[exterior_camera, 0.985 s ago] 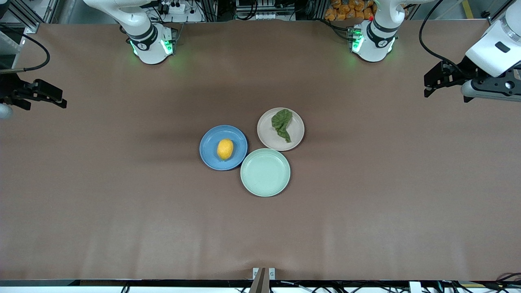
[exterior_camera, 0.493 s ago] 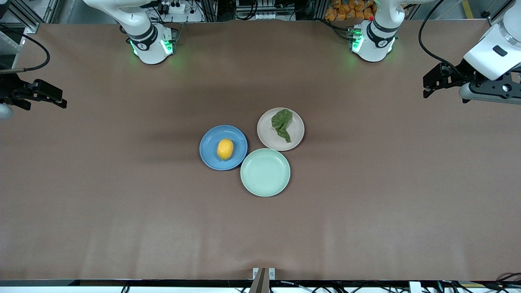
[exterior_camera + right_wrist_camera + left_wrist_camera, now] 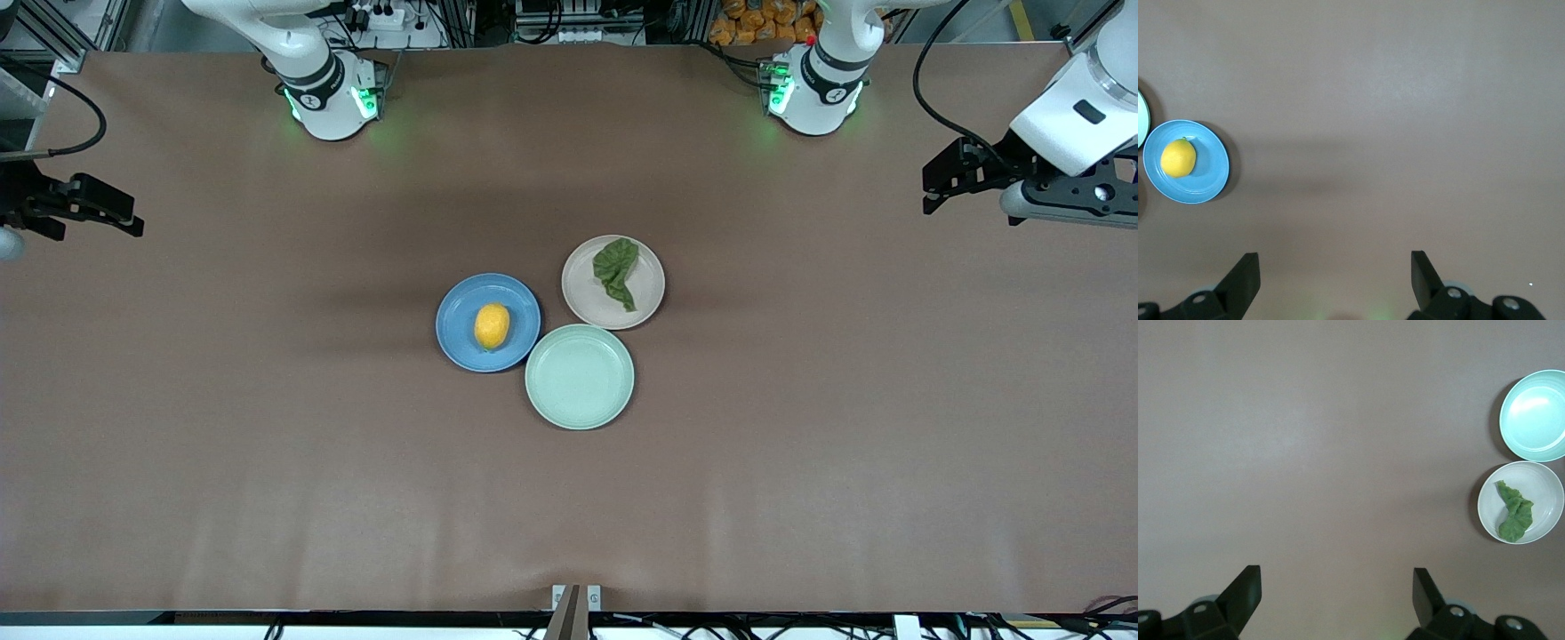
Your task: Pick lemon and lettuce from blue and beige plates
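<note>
Lying well apart from either hand (image 3: 942,182): lemon (image 3: 492,325), lettuce (image 3: 616,269).

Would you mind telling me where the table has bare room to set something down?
Crowded only mid-table: the blue plate with the lemon, the beige plate with the lettuce and the mint-green plate touch rim to rim. Bare cloth lies between the plates and the front edge, and toward each arm's end, under the open left gripper and right gripper.
</note>
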### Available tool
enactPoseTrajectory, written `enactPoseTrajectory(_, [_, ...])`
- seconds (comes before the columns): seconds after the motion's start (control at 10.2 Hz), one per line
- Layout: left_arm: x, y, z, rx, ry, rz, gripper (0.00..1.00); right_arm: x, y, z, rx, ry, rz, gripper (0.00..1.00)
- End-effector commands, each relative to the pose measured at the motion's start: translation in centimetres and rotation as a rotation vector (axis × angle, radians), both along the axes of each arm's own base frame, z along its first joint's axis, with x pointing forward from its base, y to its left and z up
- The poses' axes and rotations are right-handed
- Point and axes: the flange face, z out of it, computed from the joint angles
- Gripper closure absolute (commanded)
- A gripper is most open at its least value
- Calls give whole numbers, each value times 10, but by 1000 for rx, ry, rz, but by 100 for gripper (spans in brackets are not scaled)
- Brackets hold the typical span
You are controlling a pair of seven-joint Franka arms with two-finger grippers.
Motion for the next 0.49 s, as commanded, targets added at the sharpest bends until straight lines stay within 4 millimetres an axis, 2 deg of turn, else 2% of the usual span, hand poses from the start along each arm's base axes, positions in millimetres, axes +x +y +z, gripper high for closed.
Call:
enactPoseTrajectory(0.0, [-6,-4,4,-32,8,-18,0,1,-3,3,-1,3,-1,0])
enactPoseTrajectory(0.39, [-6,-6,3,-39,12,-14,0,1,-4,3,-1,3,-2,0])
